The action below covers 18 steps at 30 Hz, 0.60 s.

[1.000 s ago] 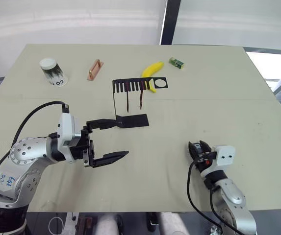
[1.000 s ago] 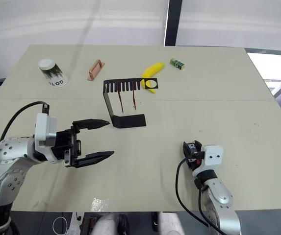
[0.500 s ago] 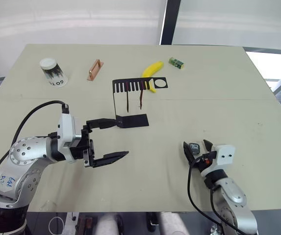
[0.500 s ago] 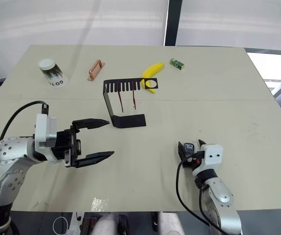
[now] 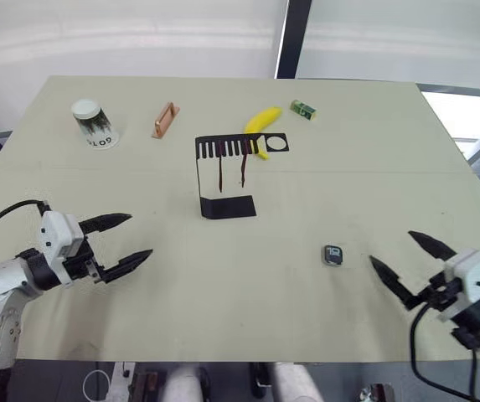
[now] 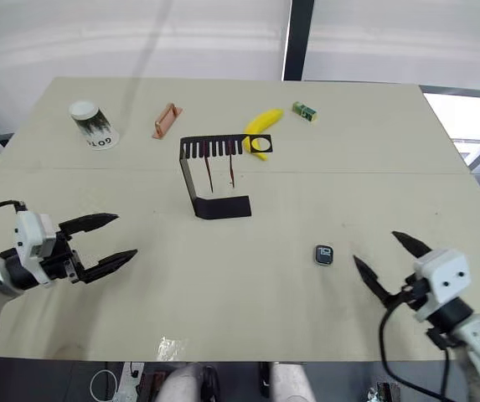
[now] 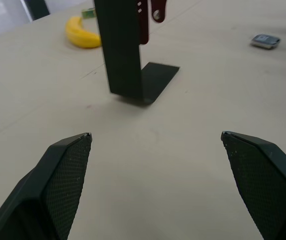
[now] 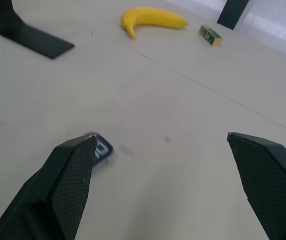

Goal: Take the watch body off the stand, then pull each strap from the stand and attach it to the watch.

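Now watch body [image 5: 332,255] lies flat on worktop [image 5: 374,167], off the stand [image 5: 223,172] at its 5 o'clock. Both straps [image 5: 232,171] hang in the comb slots. Left end effector [image 5: 125,243] and right end effector [image 5: 407,262] spread open, empty. Next: pull a strap.

The table [image 5: 374,159] is a matt, smooth beige sheet. The stand [image 5: 223,205] looks like matt black sheet metal. The banana [image 5: 260,120] seems slightly glossy; 2 gripper fingers [image 7: 65,175] show a fine mesh texture.
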Tool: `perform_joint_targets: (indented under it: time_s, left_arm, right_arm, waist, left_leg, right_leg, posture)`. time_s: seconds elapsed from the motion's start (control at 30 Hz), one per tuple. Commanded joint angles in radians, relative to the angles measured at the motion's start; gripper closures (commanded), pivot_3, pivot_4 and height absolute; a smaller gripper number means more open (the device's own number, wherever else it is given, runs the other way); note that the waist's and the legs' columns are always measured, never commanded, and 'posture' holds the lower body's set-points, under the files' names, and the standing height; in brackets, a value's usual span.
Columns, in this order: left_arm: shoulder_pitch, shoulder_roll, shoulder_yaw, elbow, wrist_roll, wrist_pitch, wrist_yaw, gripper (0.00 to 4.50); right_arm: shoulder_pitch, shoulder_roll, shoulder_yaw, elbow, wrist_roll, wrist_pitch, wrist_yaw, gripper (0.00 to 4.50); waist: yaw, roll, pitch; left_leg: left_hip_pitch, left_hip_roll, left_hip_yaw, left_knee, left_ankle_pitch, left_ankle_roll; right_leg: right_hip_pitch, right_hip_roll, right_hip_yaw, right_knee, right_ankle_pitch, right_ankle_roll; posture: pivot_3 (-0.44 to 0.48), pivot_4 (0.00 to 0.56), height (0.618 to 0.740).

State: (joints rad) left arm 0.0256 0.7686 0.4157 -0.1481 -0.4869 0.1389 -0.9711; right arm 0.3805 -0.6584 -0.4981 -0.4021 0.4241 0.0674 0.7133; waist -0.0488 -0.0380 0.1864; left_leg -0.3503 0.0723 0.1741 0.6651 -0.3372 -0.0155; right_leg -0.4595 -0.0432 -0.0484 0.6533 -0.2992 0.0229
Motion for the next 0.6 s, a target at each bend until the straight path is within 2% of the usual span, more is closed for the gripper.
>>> perform_joint_targets:
  time_s: [0.03,0.17,0.33,0.43,0.53,0.6]
  left_arm:
    - [0.051,0.022,0.058,0.099,0.075,-0.155,-0.033,0.00]
    - [0.066,0.011,0.104,0.155,0.082,-0.187,0.020,0.00]
    - [0.137,-0.001,0.147,0.145,0.071,-0.202,0.037,0.00]
    - [0.142,-0.012,0.153,0.102,0.057,-0.182,0.064,0.00]
    - [0.121,-0.042,0.155,0.040,-0.003,-0.118,0.109,0.00]
    - [0.109,-0.055,0.159,0.014,-0.032,-0.082,0.135,0.00]
  right_arm:
    - [-0.019,-0.101,-0.109,0.252,-0.007,-0.133,0.173,0.07]
    - [-0.067,-0.162,-0.132,0.453,-0.013,-0.199,0.242,0.07]
    - [-0.118,-0.170,-0.148,0.601,-0.002,-0.230,0.270,0.07]
    - [-0.150,-0.158,-0.124,0.630,0.009,-0.243,0.294,0.07]
    - [-0.173,-0.127,-0.078,0.589,0.046,-0.190,0.308,0.07]
    - [-0.183,-0.103,-0.067,0.563,0.054,-0.176,0.291,0.07]
  waist:
    - [0.003,-0.001,-0.001]
    - [0.003,-0.002,-0.001]
    - [-0.004,-0.001,-0.001]
    - [-0.004,-0.001,-0.001]
    - [-0.004,-0.001,-0.001]
    - [-0.004,-0.001,-0.001]
  left_leg:
    - [0.000,0.000,0.000,0.000,0.000,0.000]
    - [0.001,0.000,0.001,0.000,0.000,0.000]
    - [0.002,0.001,0.001,-0.001,0.000,0.000]
    - [0.005,0.001,0.001,-0.001,0.000,0.000]
    - [0.017,0.002,0.001,-0.003,-0.003,-0.001]
    - [0.016,0.002,0.001,-0.003,-0.003,-0.001]
  right_leg:
    - [0.000,0.000,0.000,-0.001,0.000,0.000]
    - [0.000,0.000,0.000,0.000,0.000,0.000]
    - [0.001,0.000,0.000,0.000,0.000,0.000]
    - [0.004,-0.001,0.000,0.000,0.000,0.000]
    - [0.016,-0.001,-0.001,-0.003,0.000,0.000]
    - [0.016,-0.001,-0.001,-0.002,0.000,0.000]
  posture:
    - [0.000,0.150,0.729]
    - [0.000,0.150,0.729]
    - [0.000,0.150,0.729]
    - [0.000,0.150,0.729]
    - [0.000,0.150,0.729]
    - [0.000,0.150,0.729]
